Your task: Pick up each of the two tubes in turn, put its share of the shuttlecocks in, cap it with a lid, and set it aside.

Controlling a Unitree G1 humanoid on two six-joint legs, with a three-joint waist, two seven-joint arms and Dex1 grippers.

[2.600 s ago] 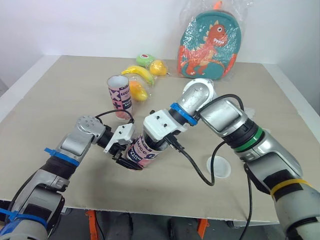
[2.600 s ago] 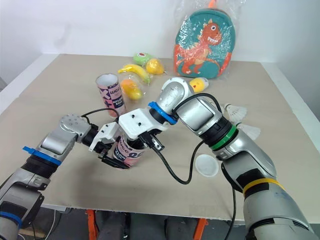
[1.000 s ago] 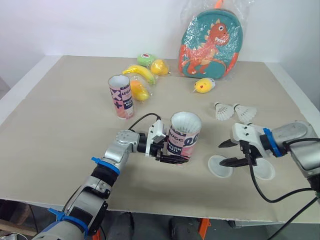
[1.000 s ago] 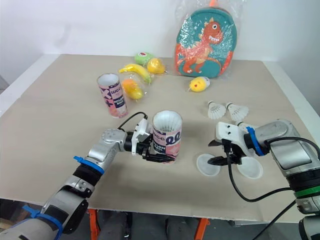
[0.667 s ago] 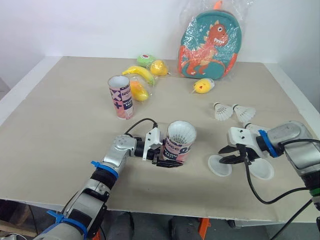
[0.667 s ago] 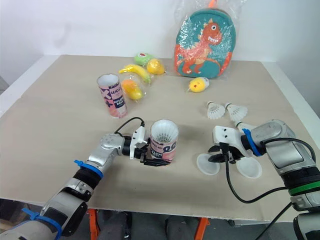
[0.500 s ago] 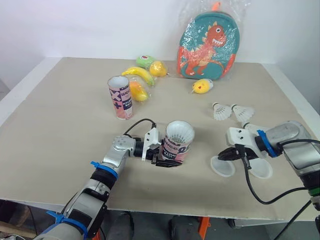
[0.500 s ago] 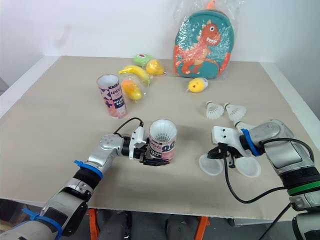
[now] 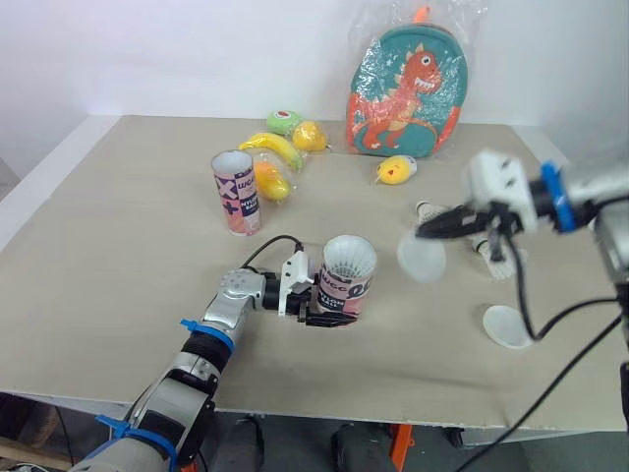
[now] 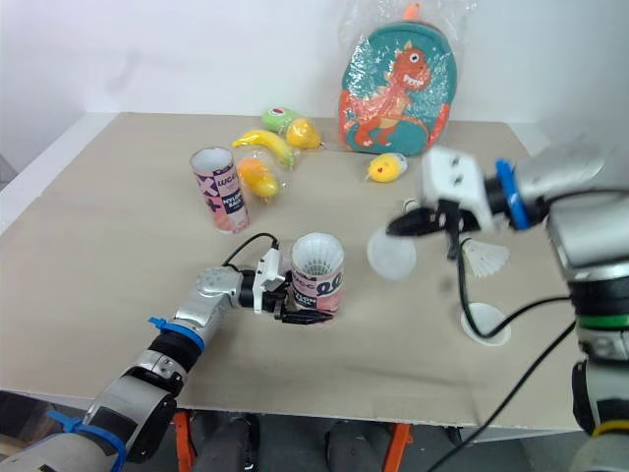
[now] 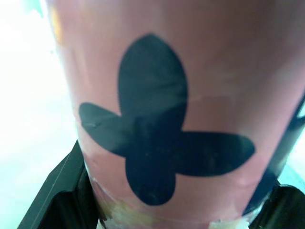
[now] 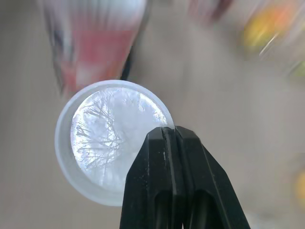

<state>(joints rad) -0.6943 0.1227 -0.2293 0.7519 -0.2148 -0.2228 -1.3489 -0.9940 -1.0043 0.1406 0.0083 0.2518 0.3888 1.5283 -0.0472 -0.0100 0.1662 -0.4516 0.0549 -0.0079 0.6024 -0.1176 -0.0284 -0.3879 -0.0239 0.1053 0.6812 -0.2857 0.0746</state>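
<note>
**Tabletop: beige board, pale rim.**
Dinosaur backpack in clear wrap at the far edge. Just in front of it, a yellow toy. To its left, a banana and round fruits. Forward-left of it, one open tube, upright. Well in front of it, shuttlecocks and a lid.

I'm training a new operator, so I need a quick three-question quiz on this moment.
1. True or false: the right end effector is shut on a round translucent white plastic lid.
2. What does the left end effector grip? A) the shuttlecock-filled pink cardboard tube B) a glass bottle C) a metal can
3. How many lids lie on the beige table?
Key: 1 true; 2 A; 3 one, the loose lid.
</note>
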